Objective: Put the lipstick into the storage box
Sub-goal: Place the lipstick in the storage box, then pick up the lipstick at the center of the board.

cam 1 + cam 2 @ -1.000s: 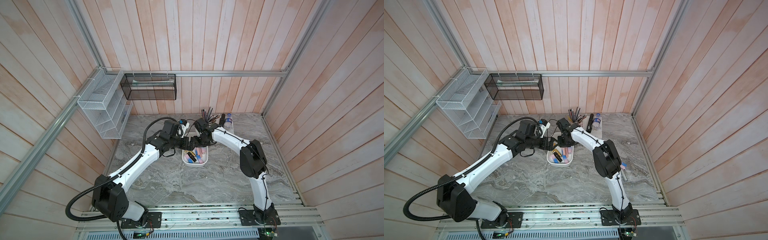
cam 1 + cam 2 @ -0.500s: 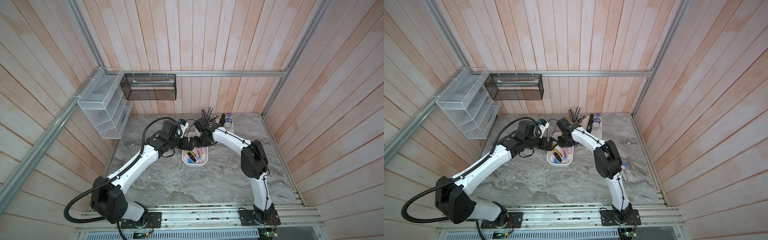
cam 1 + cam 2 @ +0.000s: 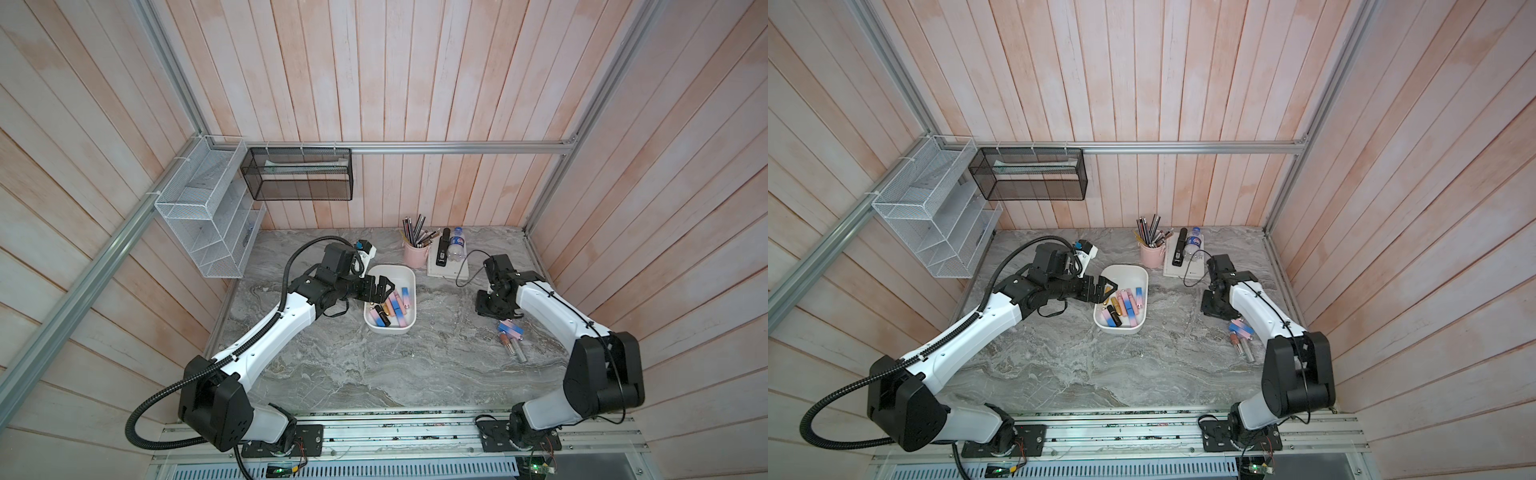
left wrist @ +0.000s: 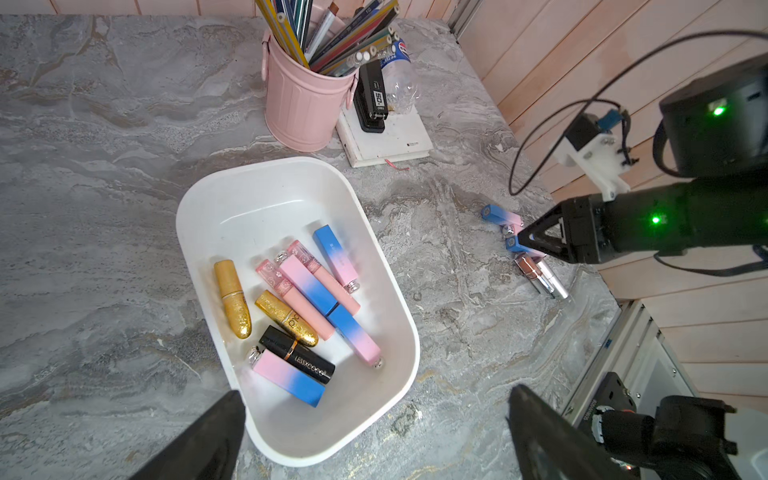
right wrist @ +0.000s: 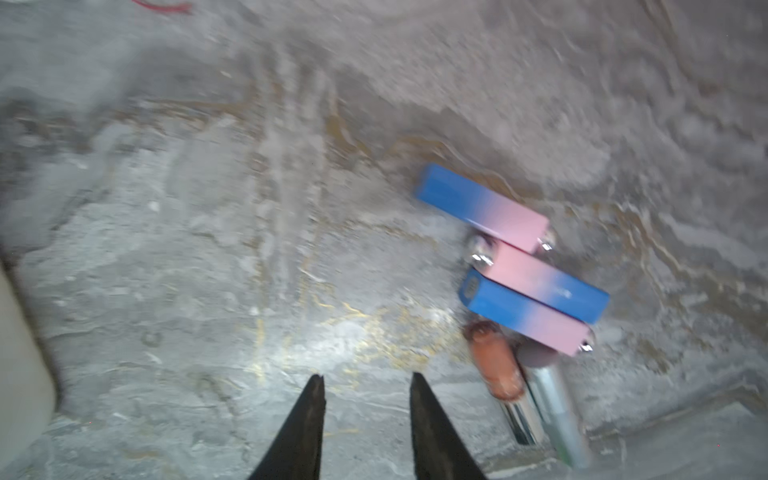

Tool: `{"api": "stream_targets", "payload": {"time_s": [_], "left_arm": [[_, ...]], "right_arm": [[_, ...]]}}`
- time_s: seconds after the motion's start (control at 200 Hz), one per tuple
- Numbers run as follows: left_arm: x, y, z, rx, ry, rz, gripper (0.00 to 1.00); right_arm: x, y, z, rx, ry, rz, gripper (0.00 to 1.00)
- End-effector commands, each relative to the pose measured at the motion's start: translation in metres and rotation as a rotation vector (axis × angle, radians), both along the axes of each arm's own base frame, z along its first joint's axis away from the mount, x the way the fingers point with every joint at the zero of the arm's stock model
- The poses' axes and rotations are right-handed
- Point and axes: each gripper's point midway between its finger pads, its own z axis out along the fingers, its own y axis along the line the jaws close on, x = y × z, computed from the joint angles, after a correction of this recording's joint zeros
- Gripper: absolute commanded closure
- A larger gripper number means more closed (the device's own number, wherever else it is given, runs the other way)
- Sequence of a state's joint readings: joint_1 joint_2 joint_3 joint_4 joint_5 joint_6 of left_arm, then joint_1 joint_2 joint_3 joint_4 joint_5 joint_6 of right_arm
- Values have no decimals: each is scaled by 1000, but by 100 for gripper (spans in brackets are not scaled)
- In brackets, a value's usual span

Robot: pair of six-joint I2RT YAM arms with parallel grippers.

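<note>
While the left tool (image 4: 372, 390) hangs spread wide over the left side of the box (image 4: 189, 232), pinching nothing, the box itself sits flat near the middle of the worktop (image 3: 332, 365). Nine lipsticks lie in it, gathered in the half nearer the robot and partly overlapping: four blue-pink tubes (image 4: 334, 257), two pink tubes (image 4: 303, 303), two gold lipsticks (image 4: 232, 299) and one black lipstick (image 4: 297, 355).

Five more lipsticks lie on the worktop, well apart from the box and over by the right arm. They touch in one cluster: three loose blue-pink tubes (image 5: 482, 208) and two silver-capped tubes (image 5: 496, 365). The right tool (image 5: 365, 380) is just beside that cluster, its tips a little apart with nothing between them.

At the back stands one pink cup (image 3: 414, 255), packed with pens and pencils too crowded to count. Just beside it lies one white notebook (image 3: 446, 271) carrying one black stapler (image 3: 442, 251). One clear bottle (image 3: 457, 245) lies next to the stapler.

Two mesh baskets hang on the walls: a white basket (image 3: 203, 216) with several tiers, and a black basket (image 3: 297, 174) holding a long pale item.
</note>
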State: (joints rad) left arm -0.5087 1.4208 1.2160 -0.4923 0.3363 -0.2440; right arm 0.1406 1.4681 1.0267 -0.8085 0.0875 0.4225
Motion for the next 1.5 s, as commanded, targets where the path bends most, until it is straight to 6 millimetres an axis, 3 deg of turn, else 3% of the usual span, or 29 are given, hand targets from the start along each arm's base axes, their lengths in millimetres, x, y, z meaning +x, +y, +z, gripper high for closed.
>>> {"api": "stream_targets", "payload": {"time_s": [0.0,0.095,0.28,0.705,1.296,1.496], "left_arm": [[2,-4,3,-25,-20,-28,0],[3,-7,4,-29,-22,-41,0],[4,-9,4,-32,-24,-50,0],[-3,-1,-6,-19,-10,-25,0],[3,-1,-8,-19,-3,-17,0],[3,0,-8,-17,-1,-12,0]], "right_arm": [[-13,-27,1,-9,-26,-92,61],[-18,-39,-1,-5,-38,-146,61],[-23,-43,-15,-11,-11,-168,61],[-39,-31,-41,62,60,-179,61],[-39,-46,-56,-9,126,-160,60],[-33,-44,-43,6,98,-143,60]]}}
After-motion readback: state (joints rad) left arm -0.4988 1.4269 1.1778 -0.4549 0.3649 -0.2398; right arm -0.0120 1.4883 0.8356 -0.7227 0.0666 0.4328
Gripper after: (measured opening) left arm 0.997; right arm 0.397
